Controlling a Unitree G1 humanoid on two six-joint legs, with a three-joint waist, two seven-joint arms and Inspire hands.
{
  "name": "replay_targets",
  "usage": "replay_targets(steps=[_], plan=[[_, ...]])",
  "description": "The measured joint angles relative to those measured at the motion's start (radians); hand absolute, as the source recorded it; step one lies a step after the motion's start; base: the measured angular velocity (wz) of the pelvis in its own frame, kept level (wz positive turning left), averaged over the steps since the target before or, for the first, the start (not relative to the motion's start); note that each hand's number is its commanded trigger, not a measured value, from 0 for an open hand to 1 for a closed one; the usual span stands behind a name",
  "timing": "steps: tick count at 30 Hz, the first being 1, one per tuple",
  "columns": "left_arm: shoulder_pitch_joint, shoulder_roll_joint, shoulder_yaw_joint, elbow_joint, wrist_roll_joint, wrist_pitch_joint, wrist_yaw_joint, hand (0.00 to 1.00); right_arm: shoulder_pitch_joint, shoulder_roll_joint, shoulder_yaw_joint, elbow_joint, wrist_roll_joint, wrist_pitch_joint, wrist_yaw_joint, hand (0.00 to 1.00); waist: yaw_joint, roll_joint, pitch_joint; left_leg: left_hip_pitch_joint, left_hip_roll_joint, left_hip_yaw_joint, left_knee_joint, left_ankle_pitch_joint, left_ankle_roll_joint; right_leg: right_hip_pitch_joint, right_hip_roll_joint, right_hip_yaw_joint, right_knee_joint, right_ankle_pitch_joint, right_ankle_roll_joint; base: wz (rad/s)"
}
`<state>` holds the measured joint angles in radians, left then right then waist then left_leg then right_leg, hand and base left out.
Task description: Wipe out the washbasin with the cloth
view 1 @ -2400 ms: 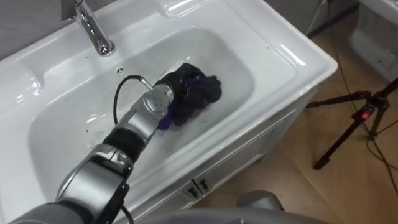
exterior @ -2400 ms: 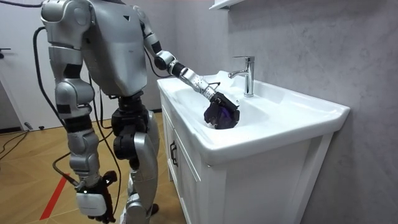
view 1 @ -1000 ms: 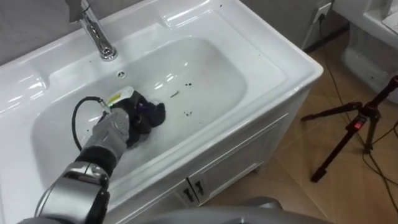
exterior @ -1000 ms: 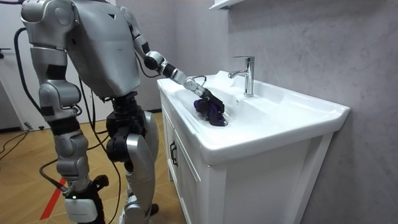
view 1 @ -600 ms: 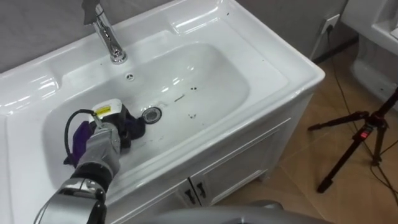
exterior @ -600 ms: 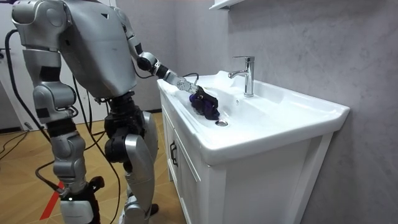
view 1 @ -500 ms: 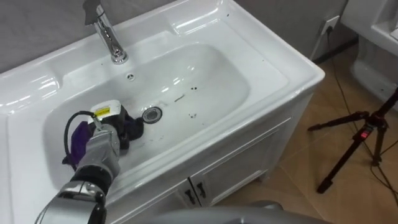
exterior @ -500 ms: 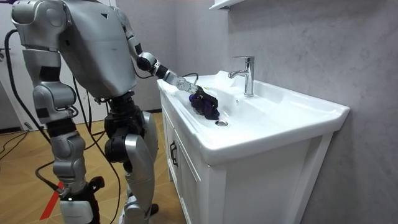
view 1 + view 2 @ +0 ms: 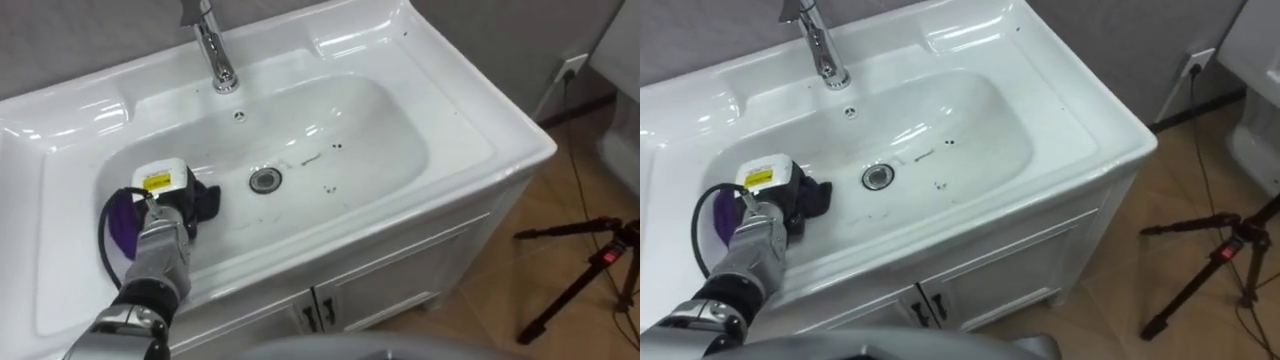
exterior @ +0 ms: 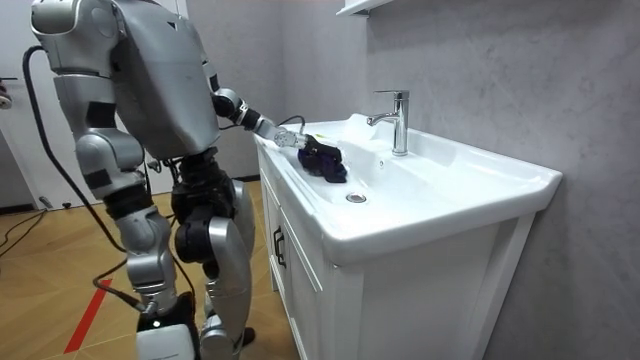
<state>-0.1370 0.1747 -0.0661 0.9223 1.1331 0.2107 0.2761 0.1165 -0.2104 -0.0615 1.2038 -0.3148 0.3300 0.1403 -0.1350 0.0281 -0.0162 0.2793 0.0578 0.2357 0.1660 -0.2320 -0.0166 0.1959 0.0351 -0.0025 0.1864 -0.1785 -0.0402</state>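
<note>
Cloth point(image 9: 119, 224), dark purple and bunched, lies at the left end of the white basin point(image 9: 420, 150), up against its sloping wall and well left of the drain point(image 9: 264, 180). The robot's left hand point(image 9: 170, 202) is buried in the bunch, with purple showing on one side of it and darker folds on the other. Whether the hand is clamped on the cloth or only pressed into it cannot be told. The left arm comes in from the lower left and slants down over the front rim into the bowl.

A chrome faucet point(image 9: 214, 52) stands at the back edge, behind the drain. A few small dark specks point(image 9: 331, 186) sit on the basin floor to the right of the drain, apart from the cloth. Below the front rim are the white cabinet doors point(image 9: 385, 290), and a black tripod point(image 9: 590, 275) stands on the wooden floor point(image 9: 560, 210) off to the right.

In the room view the robot stands close to the end of the vanity, leaning toward it with the left arm stretched out over the rim. Its right hand point(image 10: 163, 335) hangs low beside the legs at the bottom edge — too little of it shows to tell how it is held.
</note>
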Motion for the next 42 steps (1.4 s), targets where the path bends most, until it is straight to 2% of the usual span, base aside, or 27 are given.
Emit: replay_targets(steps=[3,6,8,9,12,15,17,20,23,25,27,29,31,33,36,39,41,42], plan=[[0.026,-0.002,0.011,0.003,-0.033,0.000,0.038,1.00,-0.016,0.002,0.000,0.014,0.001,-0.001,0.000,0.00,0.005,-0.008,-0.0018,0.031,0.000,-0.035,-0.002,0.000,-0.001,0.036,0.001,-0.004,-0.003,-0.008,-0.006,0.00],[0.048,-0.018,0.051,0.003,-0.041,0.000,0.067,1.00,-0.020,0.009,0.000,0.044,0.089,0.002,-0.033,0.00,0.021,-0.022,-0.0036,0.065,0.002,-0.037,-0.002,0.003,-0.005,0.069,0.002,-0.006,0.000,-0.020,-0.015,0.00],[0.061,-0.024,0.066,0.003,-0.041,0.000,0.093,1.00,-0.019,0.018,-0.003,0.056,0.132,0.010,-0.051,0.00,0.029,-0.033,-0.0050,0.083,0.004,-0.058,-0.005,0.004,-0.007,0.088,0.007,-0.007,-0.001,-0.025,-0.021,0.00],[0.063,-0.023,0.078,0.003,-0.040,0.000,0.091,1.00,-0.019,0.020,-0.012,0.063,0.163,0.011,-0.056,0.00,0.032,-0.040,-0.0082,0.090,0.006,-0.068,-0.003,0.004,-0.007,0.097,0.009,-0.007,-0.002,-0.027,-0.025,0.00],[0.064,-0.022,0.113,0.003,-0.043,0.000,0.088,1.00,-0.017,0.020,-0.028,0.066,0.192,0.005,-0.068,0.00,0.033,-0.048,-0.0093,0.099,0.015,-0.072,0.002,0.001,-0.014,0.104,0.017,-0.005,-0.001,-0.031,-0.033,-0.02],[0.057,-0.008,0.123,0.003,-0.082,-0.002,0.090,1.00,-0.002,0.021,-0.028,0.067,0.215,-0.013,-0.075,0.00,0.033,-0.053,-0.0096,0.090,0.025,-0.072,0.005,-0.003,-0.022,0.097,0.027,-0.001,-0.001,-0.034,-0.044,0.00],[0.035,-0.004,0.124,0.001,-0.103,-0.003,0.090,1.00,0.008,0.023,-0.031,0.062,0.234,-0.016,-0.077,0.00,0.032,-0.050,-0.0099,0.054,0.035,-0.072,0.024,-0.011,-0.036,0.069,0.033,-0.003,0.003,-0.035,-0.047,0.06],[-0.013,0.006,0.143,0.010,-0.195,-0.015,0.083,1.00,0.017,0.029,-0.032,0.029,0.258,-0.031,-0.090,0.00,0.032,-0.047,-0.0126,-0.030,0.044,-0.070,0.057,-0.012,-0.038,-0.003,0.038,-0.005,0.006,-0.015,-0.052,-0.03],[-0.096,0.026,0.143,0.073,-0.335,-0.038,0.063,1.00,0.015,0.029,-0.027,-0.033,0.285,-0.066,-0.117,0.00,0.033,-0.023,-0.0107,-0.120,0.049,-0.059,0.080,-0.014,-0.040,-0.099,0.040,0.000,0.039,-0.008,-0.053,-0.09],[-0.196,0.029,0.141,0.164,-0.430,-0.055,0.051,1.00,0.000,0.030,-0.007,-0.055,0.365,-0.108,-0.137,0.00,0.031,-0.003,-0.0014,-0.183,0.051,-0.057,0.091,-0.012,-0.043,-0.158,0.040,-0.003,0.042,0.005,-0.050,0.06],[-0.250,0.031,0.138,0.204,-0.500,-0.074,0.041,1.00,-0.007,0.035,0.026,-0.082,0.403,-0.143,-0.138,0.00,0.029,0.009,0.0034,-0.234,0.053,-0.047,0.100,-0.008,-0.042,-0.207,0.038,-0.004,0.043,0.015,-0.048,-0.02],[-0.301,0.037,0.124,0.248,-0.586,-0.097,0.036,1.00,-0.030,0.039,0.052,-0.078,0.421,-0.176,-0.144,0.00,0.023,0.012,0.0063,-0.277,0.049,-0.047,0.110,-0.001,-0.038,-0.253,0.033,-0.008,0.054,0.021,-0.045,0.02],[-0.349,0.044,0.104,0.285,-0.678,-0.124,0.028,1.00,-0.051,0.043,0.084,-0.069,0.431,-0.204,-0.155,0.00,0.004,0.009,0.0181,-0.311,0.048,-0.048,0.109,0.007,-0.036,-0.272,0.029,-0.020,0.051,0.027,-0.045,0.12],[-0.381,0.045,0.078,0.308,-0.755,-0.139,0.017,1.00,-0.061,0.042,0.112,-0.068,0.446,-0.227,-0.166,0.00,-0.010,0.014,0.0227,-0.336,0.048,-0.044,0.117,0.010,-0.034,-0.294,0.025,-0.031,0.048,0.029,-0.043,0.20],[-0.434,0.046,0.024,0.347,-0.851,-0.159,0.010,1.00,-0.099,0.033,0.174,-0.042,0.500,-0.246,-0.186,0.00,-0.025,0.023,0.0315,-0.374,0.048,-0.042,0.133,0.013,-0.030,-0.322,0.023,-0.031,0.052,0.035,-0.040,0.10],[-0.490,0.050,0.002,0.373,-0.903,-0.177,-0.005,1.00,-0.142,0.022,0.246,-0.035,0.515,-0.250,-0.194,0.00,-0.028,0.018,0.0487,-0.404,0.049,-0.019,0.145,0.016,-0.026,-0.357,0.017,-0.035,0.077,0.034,-0.040,0.02],[-0.516,0.049,-0.017,0.379,-0.941,-0.178,-0.006,1.00,-0.174,0.023,0.282,-0.016,0.514,-0.257,-0.197,0.00,-0.038,0.011,0.0540,-0.421,0.048,-0.020,0.150,0.020,-0.024,-0.371,0.015,-0.040,0.080,0.035,-0.039,0.17],[-0.531,0.046,-0.040,0.379,-0.972,-0.179,-0.006,1.00,-0.200,0.029,0.296,0.002,0.516,-0.257,-0.202,0.00,-0.057,0.007,0.0563,-0.437,0.049,-0.020,0.158,0.021,-0.022,-0.380,0.012,-0.052,0.083,0.035,-0.039,0.26]])
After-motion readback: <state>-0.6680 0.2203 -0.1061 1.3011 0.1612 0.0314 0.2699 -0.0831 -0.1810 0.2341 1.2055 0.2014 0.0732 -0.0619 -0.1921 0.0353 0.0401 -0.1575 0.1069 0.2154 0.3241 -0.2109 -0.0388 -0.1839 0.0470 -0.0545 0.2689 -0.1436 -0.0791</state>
